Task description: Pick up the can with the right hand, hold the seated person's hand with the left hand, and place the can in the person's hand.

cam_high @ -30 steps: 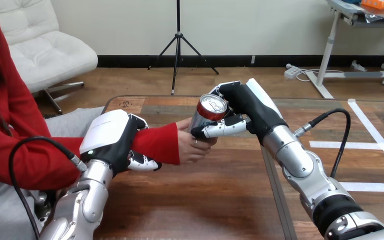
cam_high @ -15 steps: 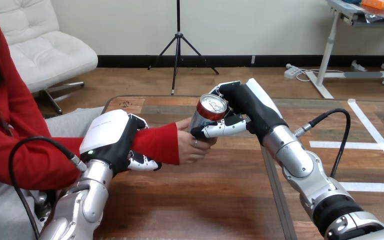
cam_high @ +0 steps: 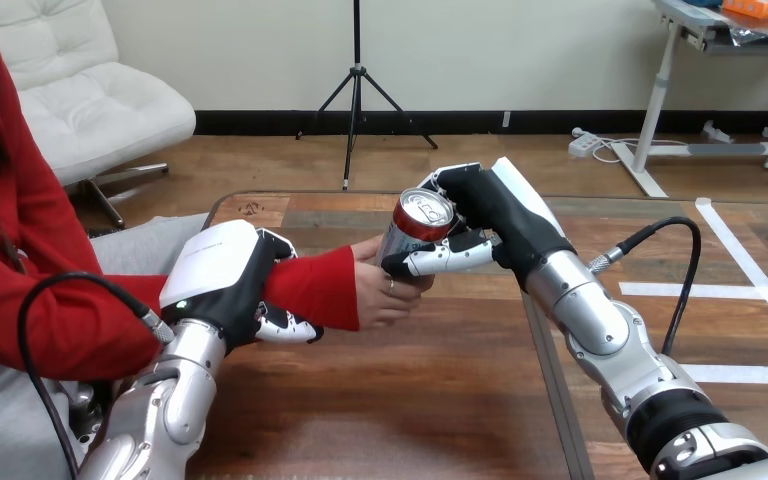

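Observation:
A silver can with a red band [cam_high: 417, 226] stands tilted above the table's middle, its top facing me. My right hand [cam_high: 490, 215] is shut on it, thumb across its front and fingers behind. The person's hand [cam_high: 385, 285] reaches in from the left under and beside the can, touching its lower part. My left hand [cam_high: 222, 275] is curled round the person's forearm at the red sleeve [cam_high: 310, 285], thumb showing beneath it.
The wooden table [cam_high: 420, 390] stretches out below both arms, with a seam [cam_high: 550, 390] running down its right part. White tape lines [cam_high: 750, 270] mark the table at the right. The person sits at the left edge.

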